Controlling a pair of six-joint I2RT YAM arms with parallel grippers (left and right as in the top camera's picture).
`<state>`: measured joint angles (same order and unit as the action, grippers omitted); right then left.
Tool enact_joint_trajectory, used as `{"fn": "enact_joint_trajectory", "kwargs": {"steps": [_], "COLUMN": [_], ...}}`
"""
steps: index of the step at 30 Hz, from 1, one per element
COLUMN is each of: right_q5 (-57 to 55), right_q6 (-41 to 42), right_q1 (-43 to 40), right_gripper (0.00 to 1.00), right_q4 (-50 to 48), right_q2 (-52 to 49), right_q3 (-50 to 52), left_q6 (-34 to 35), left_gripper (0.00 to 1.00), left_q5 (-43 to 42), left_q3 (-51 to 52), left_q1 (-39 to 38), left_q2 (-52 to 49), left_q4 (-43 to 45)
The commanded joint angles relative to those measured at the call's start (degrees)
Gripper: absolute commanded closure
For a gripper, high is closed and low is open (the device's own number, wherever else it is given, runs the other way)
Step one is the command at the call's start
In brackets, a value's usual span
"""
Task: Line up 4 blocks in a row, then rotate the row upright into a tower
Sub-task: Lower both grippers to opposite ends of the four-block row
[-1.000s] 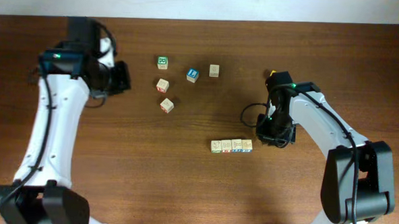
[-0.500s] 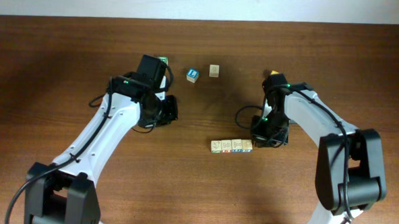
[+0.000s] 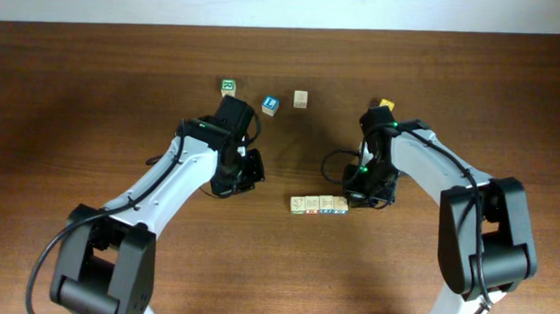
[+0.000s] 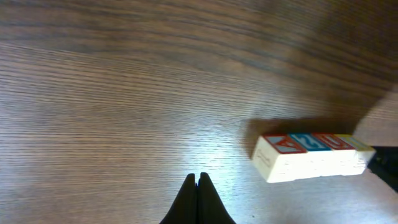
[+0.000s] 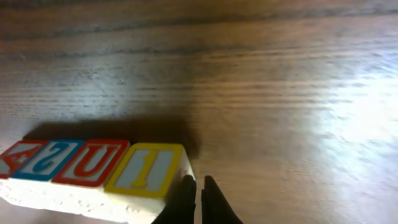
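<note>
Wooden blocks (image 3: 319, 205): four, touching in one line on the tabletop (image 3: 54, 119).
Right claw (image 5: 199, 185): clenched, empty, tips seemingly touching the row's end.
Left claw (image 4: 199, 182): clenched, empty, near the row, apart.
Progress: I judge the turn hardly begun.

4 blocks (image 5: 93, 174), side faces reading red A, blue S, red U, yellow I

Four lined-up blocks (image 3: 319, 205) and several loose cubes (image 3: 300, 99) on one table (image 3: 73, 120).
</note>
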<state>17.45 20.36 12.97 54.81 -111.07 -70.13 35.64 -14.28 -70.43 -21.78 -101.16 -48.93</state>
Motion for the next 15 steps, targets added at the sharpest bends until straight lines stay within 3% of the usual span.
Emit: {"fn": "enact_joint_trajectory", "kwargs": {"steps": [1, 15], "right_q5": [3.4, 6.6], "right_q6": [-0.1, 2.7], "right_q1": [1.8, 4.4], "right_gripper": [0.92, 0.94], "right_q4": [-1.6, -7.4], "right_q2": [-0.3, -0.3], "right_q3": [2.2, 2.5], "left_q6": [0.9, 1.2], "left_gripper": [1.0, 1.0], "left_q5": [-1.0, 0.2], "left_q3": [0.2, 0.2], "left_q1": [-0.9, -0.9], "left_q2": [-0.5, -3.8], "left_q4": [0.9, 2.6]}}
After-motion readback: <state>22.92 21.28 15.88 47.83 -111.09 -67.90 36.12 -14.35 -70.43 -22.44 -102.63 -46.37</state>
